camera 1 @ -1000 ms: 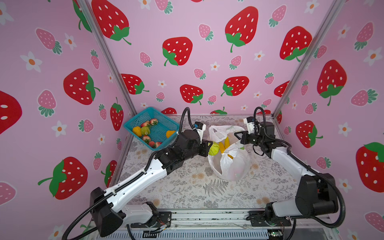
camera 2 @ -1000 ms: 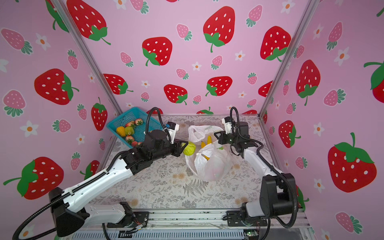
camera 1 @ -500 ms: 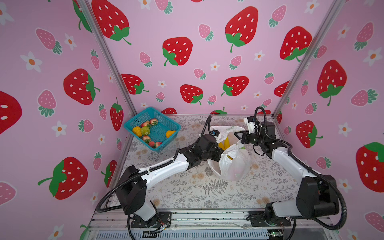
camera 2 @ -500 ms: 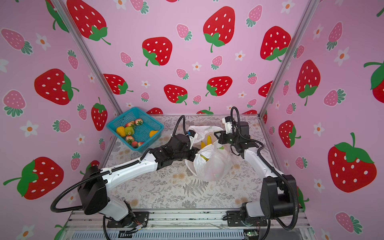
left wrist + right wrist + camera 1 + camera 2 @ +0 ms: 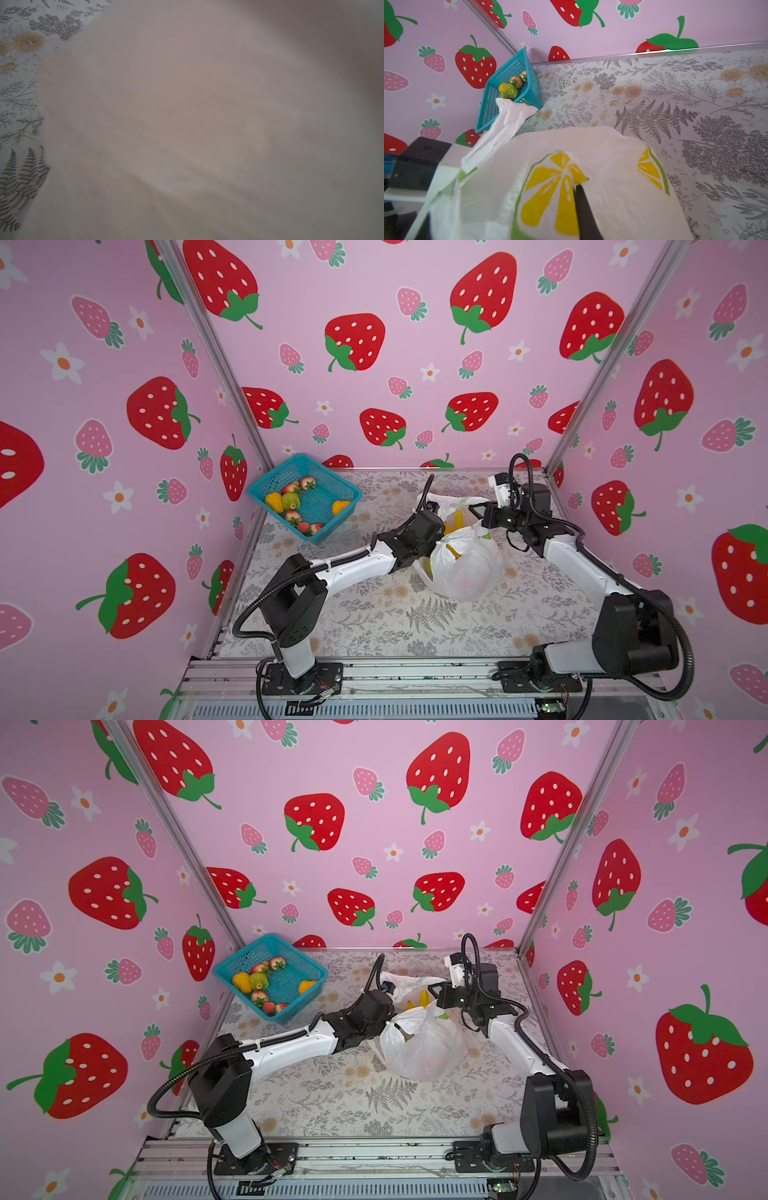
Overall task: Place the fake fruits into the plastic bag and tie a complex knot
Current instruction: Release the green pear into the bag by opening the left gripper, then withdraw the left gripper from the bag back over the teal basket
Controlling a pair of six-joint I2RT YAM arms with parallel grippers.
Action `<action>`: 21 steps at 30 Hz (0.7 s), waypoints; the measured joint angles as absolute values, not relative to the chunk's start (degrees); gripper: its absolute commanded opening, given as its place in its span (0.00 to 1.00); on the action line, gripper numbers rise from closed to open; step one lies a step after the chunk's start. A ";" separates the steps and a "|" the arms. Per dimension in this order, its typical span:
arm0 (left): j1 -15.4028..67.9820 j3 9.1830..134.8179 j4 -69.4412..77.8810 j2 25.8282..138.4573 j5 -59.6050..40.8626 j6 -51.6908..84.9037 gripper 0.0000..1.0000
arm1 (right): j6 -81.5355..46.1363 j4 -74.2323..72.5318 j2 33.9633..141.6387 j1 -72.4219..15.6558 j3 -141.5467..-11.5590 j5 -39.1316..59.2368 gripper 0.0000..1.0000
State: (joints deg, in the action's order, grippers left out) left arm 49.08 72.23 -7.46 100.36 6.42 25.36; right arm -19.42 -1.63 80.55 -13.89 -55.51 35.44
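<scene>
Item one: the bag (image 5: 465,568) is sitting on the worktop (image 5: 395,614), right of centre, bulging, with its mouth gaping towards the back wall. Yellow bananas (image 5: 457,520) are poking out of that mouth.

Item two: your left claw (image 5: 430,547) is pushing into the bag's mouth from the left, and the film is covering its fingers. The left wrist view is showing you only blurred white plastic (image 5: 207,124) and a strip of worktop. You cannot tell whether this claw is apart or together, or whether it is holding anything.

Item three: your right claw (image 5: 476,512) is standing at the bag's back right edge, jaws together and clamped on the bag's rim. In the right wrist view one dark finger (image 5: 583,209) is pressing on the lemon print, the film gathering at its tip. A loose handle (image 5: 508,120) is trailing away from it.

Item four: the remaining fruits (image 5: 297,504) are lying in the teal basket (image 5: 332,481) at the back left corner, well apart from both claws.
</scene>
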 measured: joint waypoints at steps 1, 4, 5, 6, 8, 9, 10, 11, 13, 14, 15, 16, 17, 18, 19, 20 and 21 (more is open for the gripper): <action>48.99 72.23 -7.46 100.33 6.39 25.32 0.47 | -19.40 -1.63 80.55 -13.89 -55.51 35.44 0.09; 48.97 72.20 -7.49 99.79 5.89 25.15 0.49 | -19.33 -1.61 80.55 -13.89 -55.51 35.42 0.09; 48.97 72.20 -7.49 99.37 5.56 24.95 0.49 | -19.27 -1.61 80.55 -13.89 -55.51 35.40 0.09; 48.97 72.18 -7.51 98.80 5.19 24.73 0.49 | -19.25 -1.61 80.55 -13.89 -55.51 35.40 0.09; 48.97 72.03 -7.51 96.90 4.19 24.03 0.49 | -19.20 -1.58 80.55 -13.89 -55.51 35.35 0.09; 48.95 71.90 -7.49 95.59 3.57 23.73 0.49 | -19.18 -1.58 80.55 -13.89 -55.51 35.35 0.09; 48.90 71.68 -7.49 93.97 2.87 23.40 0.49 | -19.18 -1.58 80.55 -13.89 -55.51 35.33 0.09; 48.80 71.46 -7.44 92.36 2.26 22.96 0.49 | -19.18 -1.58 80.55 -13.89 -55.51 35.33 0.09; 48.45 70.74 -7.18 88.86 0.75 22.28 0.49 | -19.09 -1.58 80.55 -13.89 -55.51 35.24 0.09; 48.12 70.24 -7.01 86.85 -0.23 22.11 0.49 | -18.98 -1.58 80.55 -13.89 -55.51 35.20 0.09; 47.64 69.82 -6.79 85.38 -1.21 22.02 0.49 | -18.94 -1.58 80.55 -13.89 -55.51 35.18 0.09; 46.87 69.45 -6.66 83.77 -2.37 22.02 0.49 | -18.81 -1.58 80.55 -13.89 -55.51 35.18 0.09; 46.09 69.10 -6.42 82.61 -3.29 22.04 0.49 | -18.74 -1.58 80.55 -13.89 -55.51 35.18 0.09; 44.97 68.75 -6.37 81.34 -4.19 22.11 0.49 | -18.65 -1.58 80.55 -13.89 -55.51 35.18 0.09; 43.75 68.29 -6.24 80.09 -4.91 22.24 0.49 | -18.57 -1.56 80.55 -13.89 -55.51 35.18 0.09; 42.61 67.83 -6.20 79.07 -5.23 22.33 0.50 | -18.48 -1.56 80.55 -13.89 -55.51 35.18 0.09; 41.19 67.13 -6.17 77.84 -5.52 22.46 0.51 | -18.37 -1.56 80.55 -13.89 -55.51 35.18 0.09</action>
